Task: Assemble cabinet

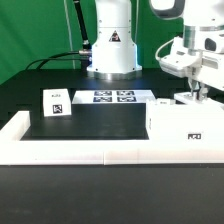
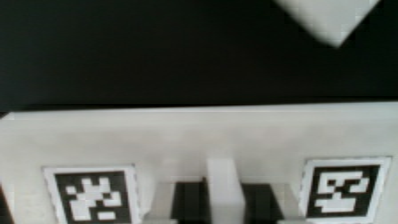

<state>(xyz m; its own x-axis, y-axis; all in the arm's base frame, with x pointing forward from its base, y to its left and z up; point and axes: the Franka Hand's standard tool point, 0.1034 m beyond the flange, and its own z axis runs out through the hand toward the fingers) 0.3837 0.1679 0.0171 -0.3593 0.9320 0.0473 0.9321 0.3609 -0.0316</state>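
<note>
The cabinet's large white box (image 1: 185, 125) stands at the exterior view's right, inside the front rail. A small white tagged block (image 1: 55, 103) stands on the black mat at the left. My gripper (image 1: 190, 93) is at the far right, just behind the large box, lowered onto a white tagged panel (image 1: 191, 99). In the wrist view this panel (image 2: 196, 140) fills the lower half and carries two marker tags. My gripper (image 2: 221, 195) has its dark fingers (image 2: 185, 203) pressed on either side of the panel's narrow white central ridge. The panel's underside is hidden.
The marker board (image 1: 113, 97) lies at the back centre in front of the arm's base (image 1: 110, 50). The low white rail (image 1: 90, 150) frames the mat's front and left side. A green backdrop stands behind, with cables at the back left.
</note>
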